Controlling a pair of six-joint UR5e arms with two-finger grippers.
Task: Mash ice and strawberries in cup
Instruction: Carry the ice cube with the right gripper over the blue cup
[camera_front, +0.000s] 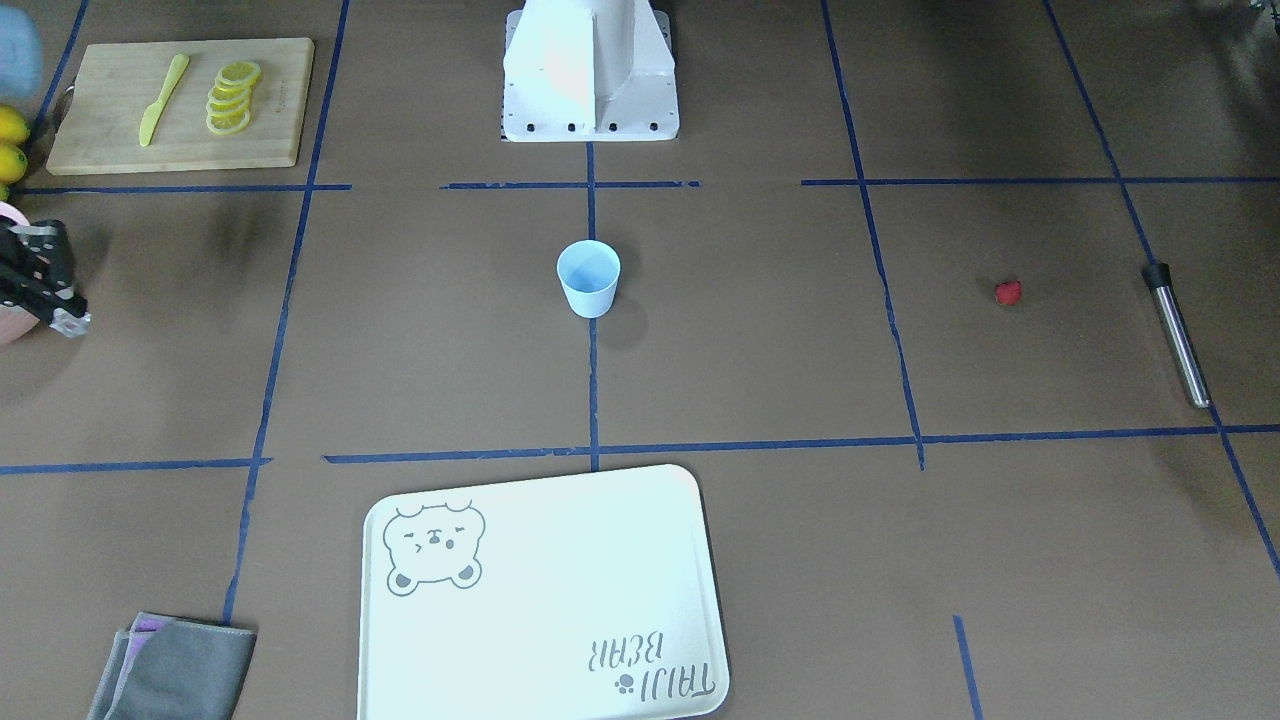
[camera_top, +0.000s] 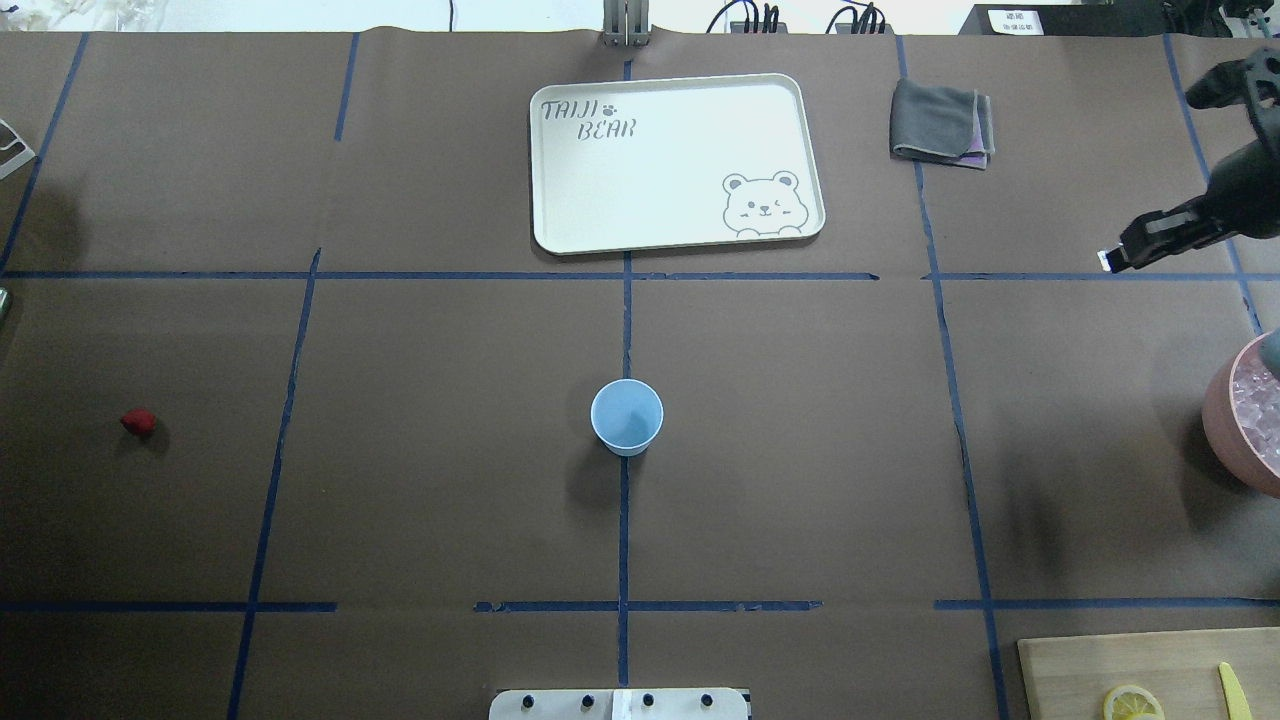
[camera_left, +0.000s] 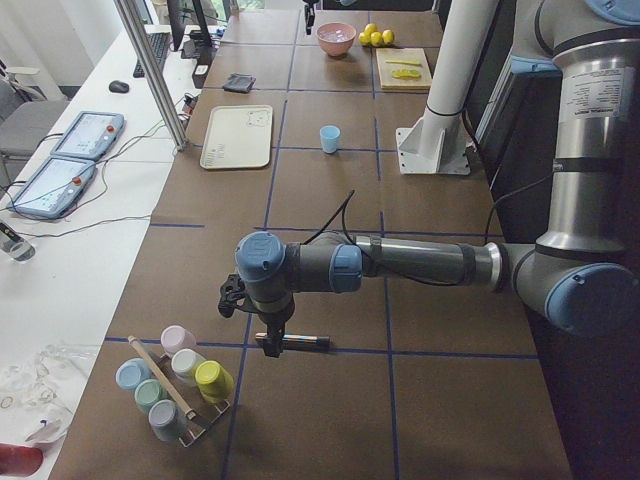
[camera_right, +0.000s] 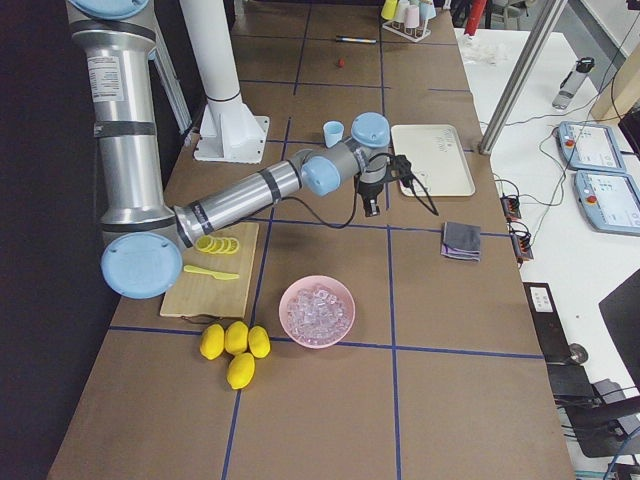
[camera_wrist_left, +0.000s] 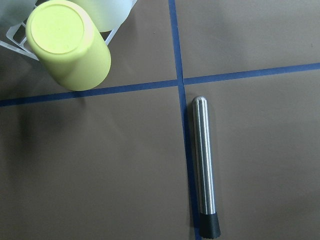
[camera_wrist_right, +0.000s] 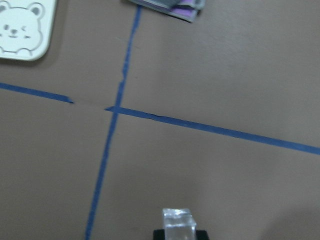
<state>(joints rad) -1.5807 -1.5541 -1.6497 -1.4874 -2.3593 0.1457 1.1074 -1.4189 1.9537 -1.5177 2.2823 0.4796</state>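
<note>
The light-blue cup (camera_top: 626, 416) stands upright at the table's centre and looks empty. A small red strawberry (camera_top: 139, 421) lies alone far on the robot's left. Ice (camera_right: 317, 310) fills a pink bowl (camera_top: 1225, 420) at the right edge. My right gripper (camera_top: 1112, 260) hovers over the table beyond the bowl, shut on one clear ice cube (camera_wrist_right: 178, 224). In the exterior left view, my left gripper (camera_left: 272, 338) hangs over a steel muddler (camera_wrist_left: 204, 165) lying on the table. Whether it is open or shut I cannot tell; its fingers do not show in its wrist view.
A white bear tray (camera_top: 560, 150) lies beyond the cup, a grey cloth (camera_top: 940, 122) to its right. A cutting board (camera_front: 100, 140) carries lemon slices (camera_front: 232, 96) and a yellow knife (camera_front: 163, 98), with whole lemons (camera_right: 235, 345) beside it. A rack of pastel cups (camera_left: 180, 385) stands near the muddler.
</note>
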